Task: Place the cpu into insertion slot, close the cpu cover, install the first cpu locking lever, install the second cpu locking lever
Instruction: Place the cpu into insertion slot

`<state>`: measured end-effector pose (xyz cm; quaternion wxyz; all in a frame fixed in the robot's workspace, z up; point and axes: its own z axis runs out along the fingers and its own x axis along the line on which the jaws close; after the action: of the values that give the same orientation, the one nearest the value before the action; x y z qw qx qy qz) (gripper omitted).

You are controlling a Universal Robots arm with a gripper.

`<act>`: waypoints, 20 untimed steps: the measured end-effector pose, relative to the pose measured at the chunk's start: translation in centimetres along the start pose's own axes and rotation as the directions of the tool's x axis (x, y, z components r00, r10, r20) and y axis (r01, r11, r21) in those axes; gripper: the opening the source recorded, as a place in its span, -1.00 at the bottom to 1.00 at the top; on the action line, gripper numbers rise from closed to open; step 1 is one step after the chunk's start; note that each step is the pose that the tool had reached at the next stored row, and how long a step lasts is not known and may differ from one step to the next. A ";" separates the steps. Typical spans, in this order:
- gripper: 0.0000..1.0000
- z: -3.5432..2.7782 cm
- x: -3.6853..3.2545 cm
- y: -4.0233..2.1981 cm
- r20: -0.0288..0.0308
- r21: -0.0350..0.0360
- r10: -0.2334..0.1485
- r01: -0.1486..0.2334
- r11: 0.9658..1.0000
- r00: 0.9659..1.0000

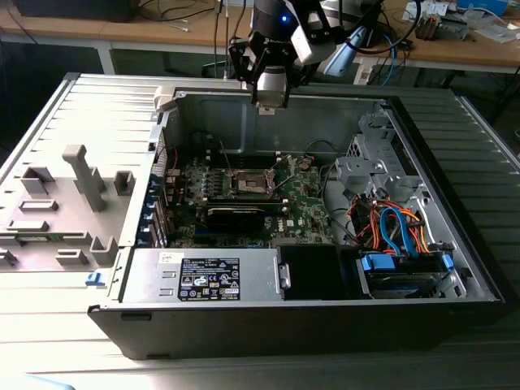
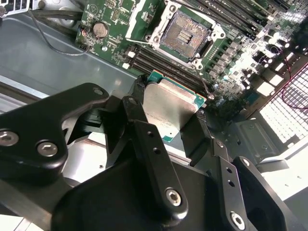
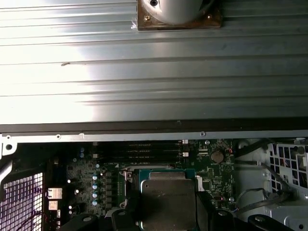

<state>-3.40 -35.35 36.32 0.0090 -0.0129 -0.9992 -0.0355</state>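
Note:
My gripper (image 1: 270,99) hangs over the back wall of the open computer case, above the green board. It is shut on the cpu (image 2: 169,107), a flat square chip with a silver-grey top, pinched at two opposite edges by the black fingers (image 2: 137,113). In the first wrist view the cpu (image 3: 167,197) also sits between the fingers. The insertion slot (image 2: 185,31) lies open and bare below, its dark contact field showing inside a silver rim. In the exterior view the insertion slot (image 1: 250,180) is well below the gripper and nearer the camera. The cpu cover (image 2: 141,18) stands swung open beside the slot.
A long black block (image 1: 236,216) lies on the board in front of the slot. A power supply (image 1: 219,278) fills the case's front, and a drive cage with coloured cables (image 1: 396,236) is on the exterior view's right. A grey fixture tray (image 1: 65,203) lies on its left.

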 end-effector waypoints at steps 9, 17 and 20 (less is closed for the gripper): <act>0.09 0.06 0.00 0.00 0.000 0.004 0.000 0.000 1.000 1.000; 0.09 0.16 0.00 -0.01 0.000 0.010 0.000 0.000 1.000 1.000; 0.09 0.17 0.00 -0.01 0.000 0.011 0.000 0.000 1.000 1.000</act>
<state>-3.40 -35.35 36.15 0.0089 -0.0130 -0.9994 -0.0300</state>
